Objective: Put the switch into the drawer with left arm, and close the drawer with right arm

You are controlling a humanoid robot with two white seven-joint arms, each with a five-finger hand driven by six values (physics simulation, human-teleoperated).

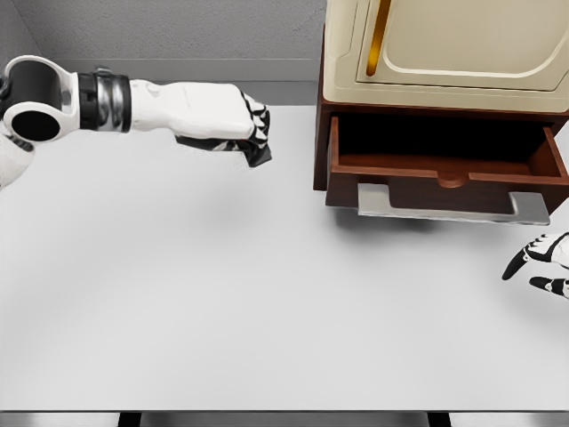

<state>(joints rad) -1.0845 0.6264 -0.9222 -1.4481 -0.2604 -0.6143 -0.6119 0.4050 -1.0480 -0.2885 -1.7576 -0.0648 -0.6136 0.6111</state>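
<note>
Table [267, 338]: I see a plain white top filling most of my head view, with its front edge along the bottom of the picture.
Right hand [539, 262]: it comes in at the table's right edge, just in front of the drawer and not touching it. Its fingers [516, 265] are spread loose and point left, and I see nothing in them.
Drawer handle [453, 205]: a flat grey bar across the drawer's front, at the nearest part of the cabinet.
Drawer [449, 165]: it is pulled out and open at the table's far right corner. The brown walls surround a dark inside, and I can make out nothing lying in it.
Left hand [238, 123]: it is held above the table near the far edge, left of the middle and well apart from the drawer. The white forearm reaches in from the far left corner. The fingers are curled tight into a fist around a dark piece.
Switch [258, 153]: the dark piece sticking out under the left hand's knuckles. I read it as the switch, though most of it is hidden in the grip. It is clear of the table top.
Cabinet [444, 44]: a cream body with a gold strip on its front stands over the drawer at the far right.
</note>
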